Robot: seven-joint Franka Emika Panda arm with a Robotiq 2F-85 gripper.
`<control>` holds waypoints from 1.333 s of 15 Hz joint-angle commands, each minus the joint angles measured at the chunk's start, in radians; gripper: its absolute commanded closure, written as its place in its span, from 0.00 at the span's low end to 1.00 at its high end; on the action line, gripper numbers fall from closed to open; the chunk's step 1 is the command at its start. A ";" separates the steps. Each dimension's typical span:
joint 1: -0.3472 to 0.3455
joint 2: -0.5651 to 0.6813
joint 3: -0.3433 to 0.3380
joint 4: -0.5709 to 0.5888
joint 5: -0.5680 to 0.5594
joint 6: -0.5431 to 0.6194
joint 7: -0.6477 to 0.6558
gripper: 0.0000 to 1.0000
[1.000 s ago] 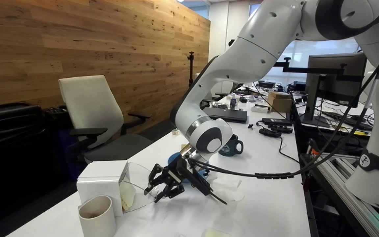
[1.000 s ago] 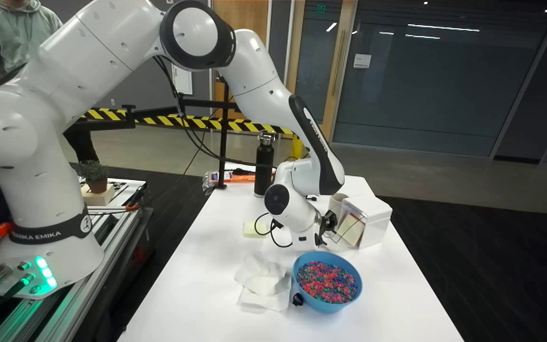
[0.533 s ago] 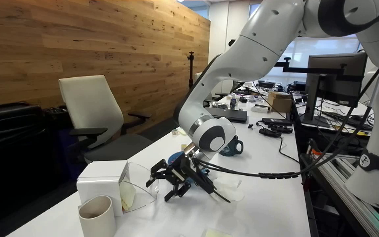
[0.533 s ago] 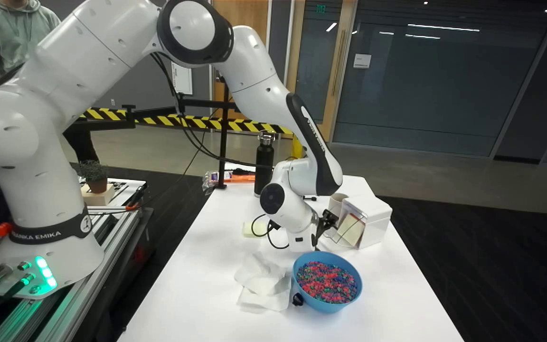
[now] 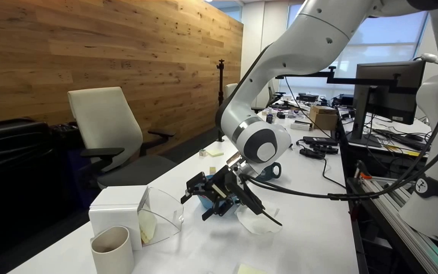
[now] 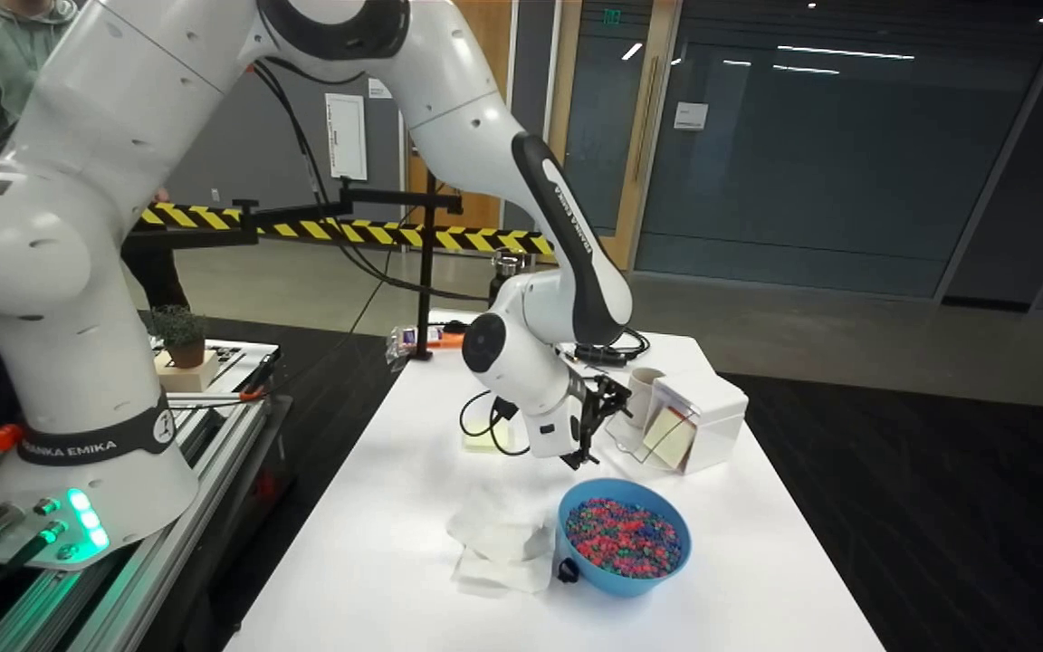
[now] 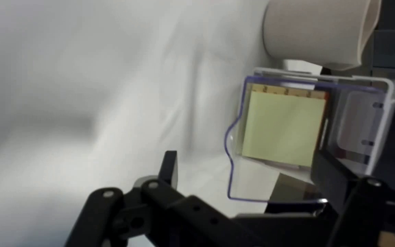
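**Lid swung out, notes at the box's mouth, nothing in the grip**

From where I stand, the hand (image 5: 194, 209) has its fingers spread well apart, with nothing between them. It hangs tilted over the tabletop (image 6: 349, 589). One fingertip is very near the edge of a clear lid (image 5: 169, 207); whether they touch, I cannot tell.

That lid stands out from a white box (image 5: 116, 217), so I'd call the opening done. Just inside the lid's outline, at the mouth of the box, lean some pale yellow notes (image 7: 284, 128); whether they rest in the box or on the lid is hard to say. They look untouched: as I judge it, nothing has been lifted out, and the lid is not put back.

A beige cup (image 5: 111, 253) stands just beside the box. Farther out sits a blue bowl (image 6: 623, 586) of small coloured beads (image 6: 626, 539), with rumpled paper (image 6: 503, 539) just beside it. A dark mug (image 5: 273, 172) shows partly behind the arm (image 5: 299, 49). Beyond the tabletop is an office chair (image 5: 108, 121).
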 commanded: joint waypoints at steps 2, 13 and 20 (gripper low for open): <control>0.078 -0.173 -0.156 -0.132 0.000 -0.026 -0.007 0.00; 0.549 -0.189 -0.774 -0.154 -0.004 0.103 -0.043 0.00; 0.663 -0.163 -0.869 -0.175 -0.004 0.108 -0.024 0.00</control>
